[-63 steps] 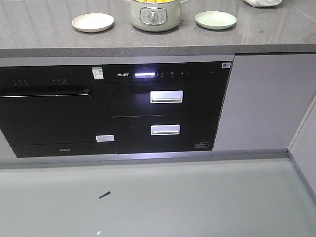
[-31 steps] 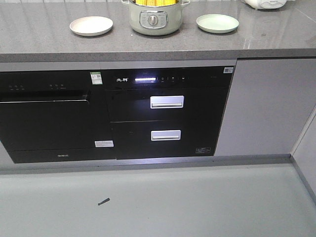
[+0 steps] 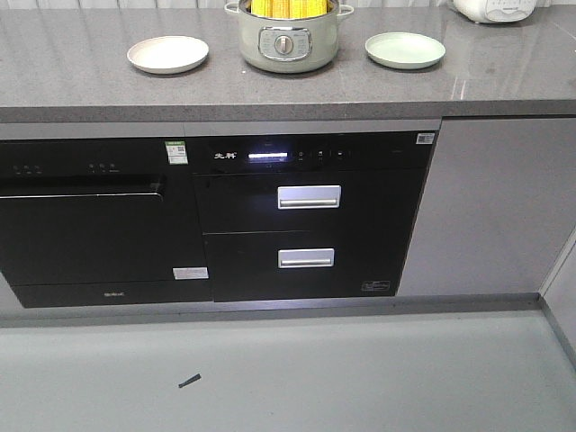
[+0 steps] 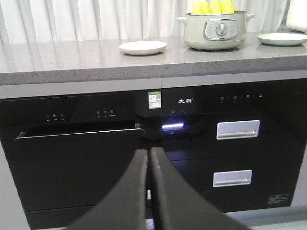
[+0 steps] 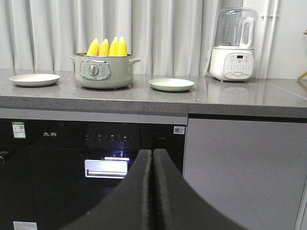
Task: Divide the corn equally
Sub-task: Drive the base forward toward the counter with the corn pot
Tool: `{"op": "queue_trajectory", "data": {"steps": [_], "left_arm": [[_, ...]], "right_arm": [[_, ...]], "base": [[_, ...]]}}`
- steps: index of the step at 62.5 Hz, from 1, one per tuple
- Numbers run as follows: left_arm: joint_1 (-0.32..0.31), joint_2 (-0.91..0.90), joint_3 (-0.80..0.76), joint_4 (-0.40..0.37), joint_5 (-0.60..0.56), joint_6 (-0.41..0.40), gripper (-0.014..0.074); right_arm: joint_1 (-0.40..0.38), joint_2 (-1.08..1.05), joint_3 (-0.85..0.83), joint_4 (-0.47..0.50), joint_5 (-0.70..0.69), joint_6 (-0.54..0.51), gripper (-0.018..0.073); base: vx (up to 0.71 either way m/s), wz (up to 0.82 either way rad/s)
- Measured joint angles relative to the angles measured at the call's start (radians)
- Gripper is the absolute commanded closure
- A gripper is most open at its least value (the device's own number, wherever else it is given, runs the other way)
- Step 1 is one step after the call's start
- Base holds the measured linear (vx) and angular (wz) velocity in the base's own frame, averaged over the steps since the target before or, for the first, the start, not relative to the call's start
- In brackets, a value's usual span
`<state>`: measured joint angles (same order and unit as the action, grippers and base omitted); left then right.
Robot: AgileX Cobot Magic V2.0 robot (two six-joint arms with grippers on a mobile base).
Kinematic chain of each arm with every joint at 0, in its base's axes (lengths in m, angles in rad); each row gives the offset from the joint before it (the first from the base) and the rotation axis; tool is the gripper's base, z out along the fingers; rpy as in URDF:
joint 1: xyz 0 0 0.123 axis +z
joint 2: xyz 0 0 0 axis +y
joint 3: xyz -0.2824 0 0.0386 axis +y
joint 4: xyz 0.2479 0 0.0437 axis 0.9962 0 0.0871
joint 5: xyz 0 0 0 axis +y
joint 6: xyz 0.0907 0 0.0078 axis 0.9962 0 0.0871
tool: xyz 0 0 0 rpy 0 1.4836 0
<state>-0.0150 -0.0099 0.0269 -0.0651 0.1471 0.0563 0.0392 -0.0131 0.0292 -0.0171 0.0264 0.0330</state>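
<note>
In the pale green electric pot [image 5: 103, 72] on the grey countertop [image 5: 240, 98], 4 corn cobs [image 5: 108, 47] stand upright, between a cream plate [image 5: 34, 79] and a green plate [image 5: 171, 84]. The jaws of the left gripper [image 4: 149, 158] and the right gripper [image 5: 152, 158] are pressed together, holding nothing. In the front view the counter sits lower than 1 second ago.
</note>
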Motion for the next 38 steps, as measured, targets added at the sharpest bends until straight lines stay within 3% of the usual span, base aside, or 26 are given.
{"op": "queue_trajectory", "data": {"steps": [38], "left_arm": [[0.0, 0.0, 0.0, 0.0, 0.0, 0.0, 0.0603]], "right_arm": [[0.0, 0.0, 0.0, 0.0, 0.0, 0.0, 0.0564]], "base": [[0.08, 0.0]]}}
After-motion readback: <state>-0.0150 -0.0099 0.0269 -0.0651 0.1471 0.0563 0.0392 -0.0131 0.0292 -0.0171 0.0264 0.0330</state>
